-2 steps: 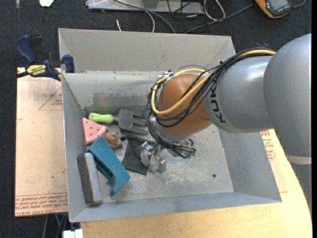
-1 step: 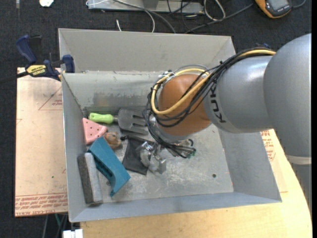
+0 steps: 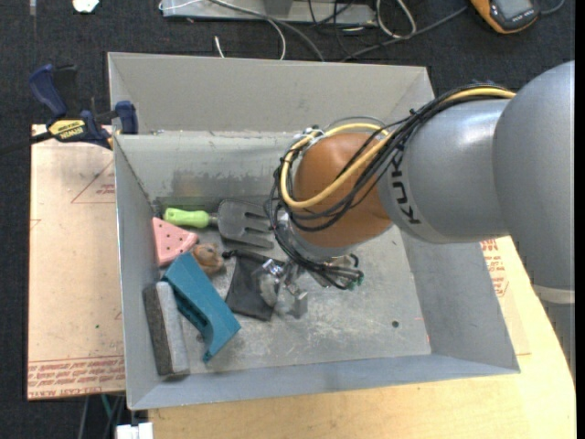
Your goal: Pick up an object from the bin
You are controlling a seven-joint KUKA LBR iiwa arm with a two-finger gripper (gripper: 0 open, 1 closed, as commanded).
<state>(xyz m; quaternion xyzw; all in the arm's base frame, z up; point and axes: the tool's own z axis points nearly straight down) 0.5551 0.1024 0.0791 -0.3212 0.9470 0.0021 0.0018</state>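
the gripper (image 3: 288,293) is seen low in the middle of the grey bin (image 3: 375,341), pointed down at the floor, most likely so that a thing lying there can be taken from above. it is hung under the round orange cover (image 3: 334,190) of the arm, and much of it is hidden by that cover, so it cannot be told whether it is open or closed. nothing is seen held in it. the thing nearest to it is a flat black piece (image 3: 245,293), which lies on the floor just beside the gripper on its left, perhaps touching it. this piece is judged to be the thing to be picked. because it lies flat, it would probably have to be caught at its edge. the other things are gathered on the left side of the bin, where the sloped wall meets the floor: a blue bent piece (image 3: 203,307), a long grey block (image 3: 165,329), a pink triangle with holes (image 3: 172,240), a small brown lump (image 3: 211,259) and a tool with a green handle (image 3: 190,217). the right side of the floor is left bare.
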